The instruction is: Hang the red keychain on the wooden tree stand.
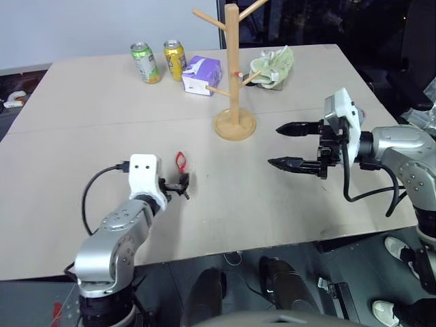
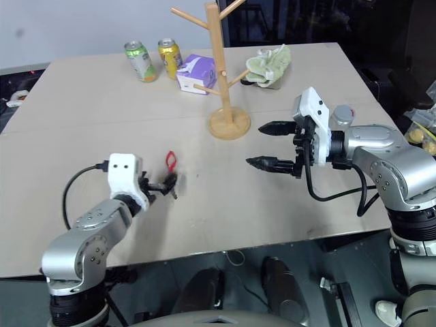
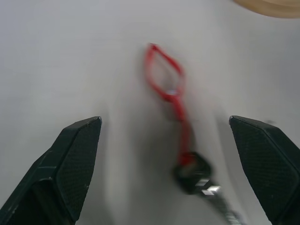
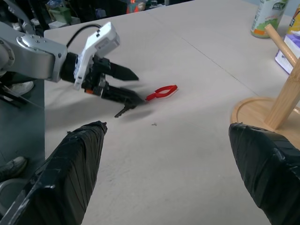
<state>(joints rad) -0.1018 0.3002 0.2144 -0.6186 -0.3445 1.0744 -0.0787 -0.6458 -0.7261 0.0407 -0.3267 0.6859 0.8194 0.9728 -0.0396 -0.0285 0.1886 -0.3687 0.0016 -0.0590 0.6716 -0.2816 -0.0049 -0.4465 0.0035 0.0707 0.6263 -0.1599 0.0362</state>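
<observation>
The red keychain [image 1: 180, 161] is seen lying flat on the counter [image 1: 95, 102], on the near left side, untouched and not yet lifted. The left claw [image 1: 182, 187] is held low just beside it, jaws spread wide, nothing gripped. From the left wrist view the keychain [image 3: 171, 93] is framed between the two fingers [image 3: 70, 159], its long axis running away from the claw: the dark key [image 3: 194, 173] at the near end, the red loop stretched off toward the far side. So the line of approach is straight ahead, and the cord is crossed by the closing line of the jaws, which looks favourable for a pinch.

The right claw [image 1: 294, 146] is carried above the counter on the right, also spread wide and empty, pointed leftward across the scene. It is well apart from the keychain; the left arm is clearly the nearer one.

The wooden tree stand [image 1: 234, 75] is standing upright toward the far middle of the counter, its pegs bare, well apart from the keychain. The pickup is judged to be the step in hand, with hanging left to do.
</observation>
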